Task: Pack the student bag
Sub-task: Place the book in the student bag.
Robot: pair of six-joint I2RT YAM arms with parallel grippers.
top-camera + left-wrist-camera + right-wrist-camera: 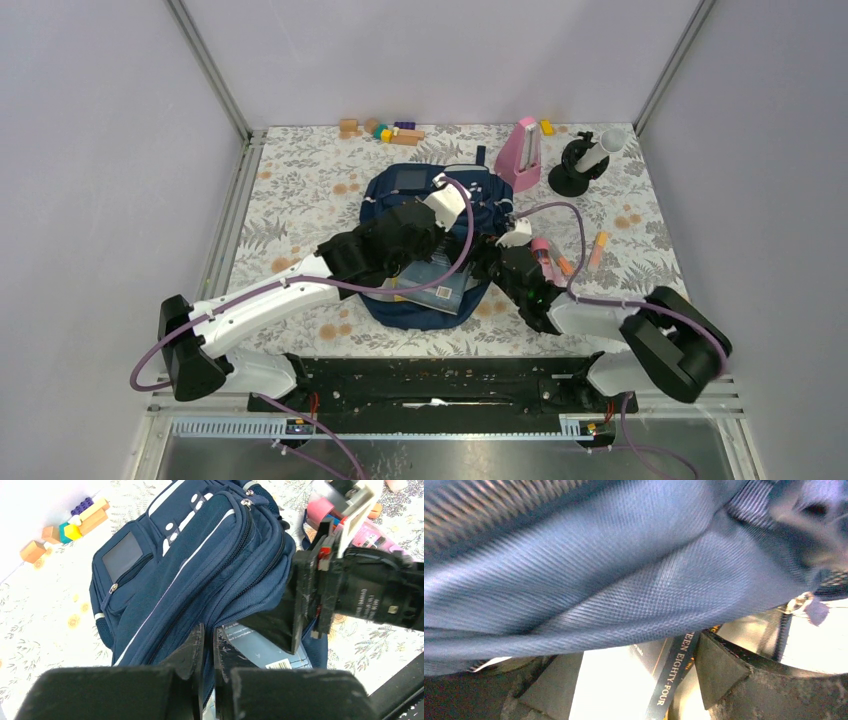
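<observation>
**Book sitting in the mouth of the student bag; one end effector pinching, the other standing wide**

Nearest the arm bases, a book [440, 285] is lying flat on the lower lip of the student bag [200, 555], partly inside the opening. A white barcode sticker [278, 664] is showing on its cover; the small print beside it is too fine to read. In the right wrist view the dark spine is showing white letters reading "…EEN EIGHTY-FOUR".

The right end effector [639, 680] is reaching in from the right with its fingers standing wide apart on either side of that spine, not clamping it, while blue fabric is hanging just above.

The left end effector [209, 630] is coming in from the left, its fingers pressed almost together and pinching the rim of the bag's upper flap, which is sitting raised over the book.

The bag itself is lying in the middle of the floral-covered desk [300, 200], with thin white stripes and a rectangular patch on its front pocket facing up.

Just right of the bag, a pink tube [542, 255] and an orange marker [598, 248] are lying on the desk. Farther back, a pink upright case [522, 155] is standing beside a black stand [578, 170]. Along the far edge, a cluster of toy blocks [385, 130] is resting.
</observation>
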